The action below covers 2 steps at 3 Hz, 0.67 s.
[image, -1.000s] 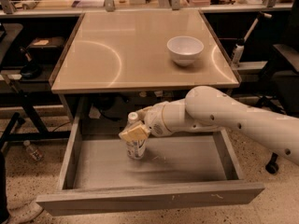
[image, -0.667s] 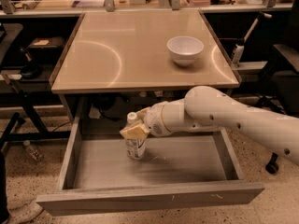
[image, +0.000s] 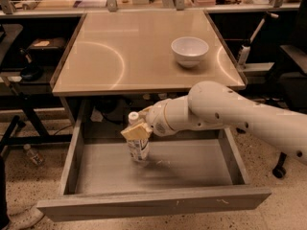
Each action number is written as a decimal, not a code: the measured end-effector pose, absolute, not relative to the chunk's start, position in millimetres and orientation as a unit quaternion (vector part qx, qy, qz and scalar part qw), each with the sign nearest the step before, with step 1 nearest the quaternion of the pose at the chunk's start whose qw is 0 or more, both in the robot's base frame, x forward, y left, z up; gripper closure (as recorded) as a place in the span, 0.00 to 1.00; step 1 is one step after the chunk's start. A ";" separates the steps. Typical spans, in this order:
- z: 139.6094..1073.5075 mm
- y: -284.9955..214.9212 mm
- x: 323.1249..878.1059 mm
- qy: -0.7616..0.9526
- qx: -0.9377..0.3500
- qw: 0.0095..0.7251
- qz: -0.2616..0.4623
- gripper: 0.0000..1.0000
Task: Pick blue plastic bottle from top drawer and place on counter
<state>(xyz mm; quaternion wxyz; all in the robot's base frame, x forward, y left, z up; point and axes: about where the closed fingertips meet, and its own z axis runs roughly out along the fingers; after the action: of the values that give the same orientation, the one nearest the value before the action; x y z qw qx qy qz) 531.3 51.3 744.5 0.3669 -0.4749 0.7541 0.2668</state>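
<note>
Fingers: we are seeing the tan fingers point(image: 134, 132) clamping the upper part of the blue plastic bottle point(image: 138, 150).
Gripper: the gripper point(image: 136, 131) is hanging inside the open top drawer point(image: 153, 202), left of its middle.
Bottle: it is standing upright in the drawer, its white cap showing above the fingers.
Arm: the white arm point(image: 225, 111) is reaching in from our right, below the counter point(image: 129, 51).
Counter: it is carrying a white bowl point(image: 190, 51) on its right side.
</note>
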 end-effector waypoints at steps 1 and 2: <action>787.2 58.6 525.1 0.760 -0.480 0.360 0.250 1.00; 838.4 69.2 524.5 0.761 -0.490 0.357 0.232 1.00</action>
<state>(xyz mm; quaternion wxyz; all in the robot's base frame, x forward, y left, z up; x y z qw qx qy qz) 524.5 69.2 838.4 0.3567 -0.4899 0.7610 0.2316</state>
